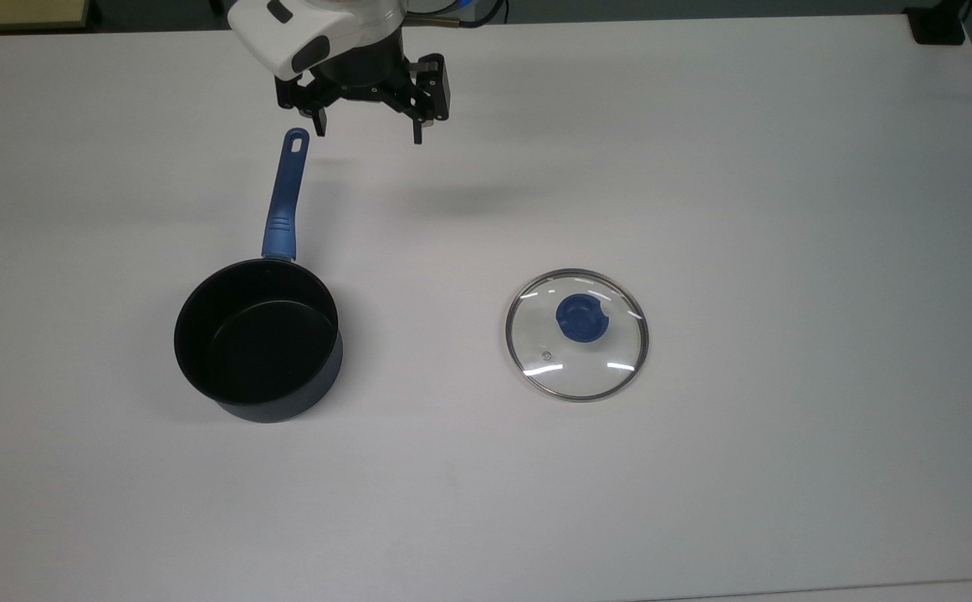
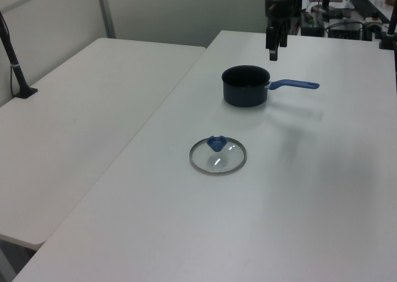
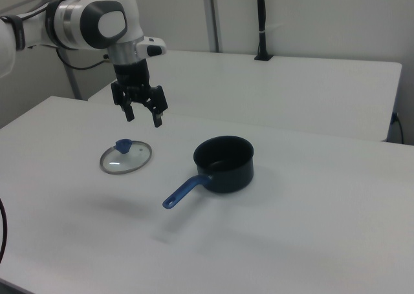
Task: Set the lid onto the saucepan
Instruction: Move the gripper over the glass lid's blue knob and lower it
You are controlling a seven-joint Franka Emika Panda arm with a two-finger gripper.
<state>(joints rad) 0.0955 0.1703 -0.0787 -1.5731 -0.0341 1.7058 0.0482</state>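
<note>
Clear glossy glass lid [image 1: 576, 334] with metal rim, matt dark saucepan [image 1: 258, 339], smooth white table [image 1: 703, 167]

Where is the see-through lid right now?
The lid lies flat on the white table, to the top view's right of the saucepan, apart from it.

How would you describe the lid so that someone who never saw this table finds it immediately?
On the white table, look to the top view's right of the dark saucepan. The lid lies flat there by itself, apart from the pan. It is the only see-through thing: a round glass disc with a metal rim and a blue knob at its centre.
</note>
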